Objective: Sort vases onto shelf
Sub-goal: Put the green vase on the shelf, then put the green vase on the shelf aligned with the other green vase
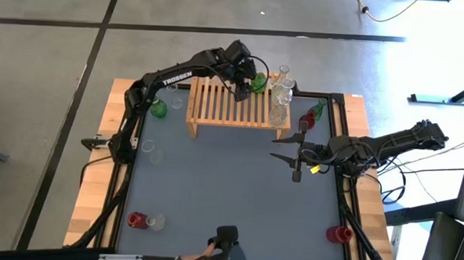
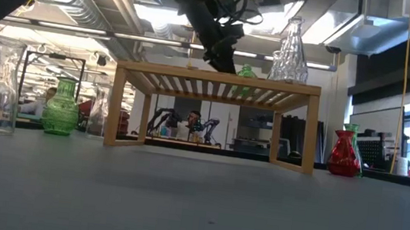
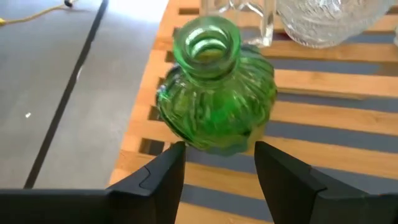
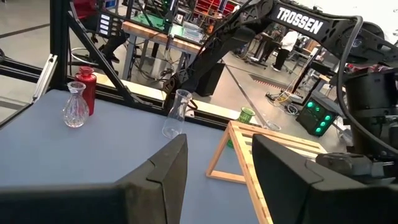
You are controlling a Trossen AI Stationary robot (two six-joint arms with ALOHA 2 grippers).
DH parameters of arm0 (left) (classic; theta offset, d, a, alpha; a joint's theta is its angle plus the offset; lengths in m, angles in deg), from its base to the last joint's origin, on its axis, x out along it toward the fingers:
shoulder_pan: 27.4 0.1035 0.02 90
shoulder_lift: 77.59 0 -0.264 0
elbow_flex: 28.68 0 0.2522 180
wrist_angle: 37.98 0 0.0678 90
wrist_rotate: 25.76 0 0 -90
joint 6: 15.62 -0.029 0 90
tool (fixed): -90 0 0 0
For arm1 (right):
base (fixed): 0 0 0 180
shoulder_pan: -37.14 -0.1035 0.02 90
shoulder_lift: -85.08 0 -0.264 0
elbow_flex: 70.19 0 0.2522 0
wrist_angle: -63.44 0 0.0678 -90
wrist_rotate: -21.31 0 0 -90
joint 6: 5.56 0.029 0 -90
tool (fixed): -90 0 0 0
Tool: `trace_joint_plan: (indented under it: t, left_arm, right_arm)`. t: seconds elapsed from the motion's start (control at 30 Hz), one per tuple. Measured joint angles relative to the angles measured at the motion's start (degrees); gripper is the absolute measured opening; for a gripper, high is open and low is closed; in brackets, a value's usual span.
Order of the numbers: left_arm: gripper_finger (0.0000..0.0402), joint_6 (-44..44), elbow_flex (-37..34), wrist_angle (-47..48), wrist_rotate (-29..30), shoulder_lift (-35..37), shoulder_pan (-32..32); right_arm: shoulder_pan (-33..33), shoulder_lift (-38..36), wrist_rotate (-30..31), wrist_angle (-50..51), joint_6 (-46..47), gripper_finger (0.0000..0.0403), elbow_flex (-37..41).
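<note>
**High view: Green vase reaches the shelf, most still to sort**

High view shows the left gripper (image 1: 254,82) over the shelf (image 1: 217,106) at the desk's far edge, its fingers partly open either side of a green vase (image 3: 214,93) standing on the slats, apparently not gripping it. Clear vases (image 1: 281,89) cluster at the shelf's right end. Judged from here, sorting is barely begun: green, red and clear vases remain scattered on the desk (image 1: 222,184). The right gripper (image 1: 294,148) waits open, empty, right of centre. "TROSSEN" is printed on the arms.
</note>
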Motion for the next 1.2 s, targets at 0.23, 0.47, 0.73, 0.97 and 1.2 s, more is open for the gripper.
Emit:
trace_joint_plan:
  t: [0.23,0.47,0.73,0.97,1.2]
  left_arm:
    - [0.0187,-0.04,0.0,-0.4,-0.08,-1.69,0.14]
    - [0.0187,0.2,0.0,-1.29,-0.04,-2.26,0.14]
    - [0.0187,0.22,0.0,-2.27,2.91,-2.23,0.12]
    - [0.0187,0.18,0.0,2.09,3.05,0.49,-0.54]
    - [0.0187,-0.01,0.0,7.96,10.35,7.71,-1.45]
  right_arm:
    - [-0.01,0.0,-0.01,-0.04,-0.04,0.017,0.0]
    - [-0.01,0.0,-0.01,-0.06,-0.17,0.017,0.0]
    - [-0.01,0.0,-0.01,-0.01,-0.18,0.017,0.0]
    - [0.01,0.0,-0.01,0.17,-0.18,0.017,0.0]
    - [0.0,0.0,-0.01,1.22,-0.18,0.017,0.0]
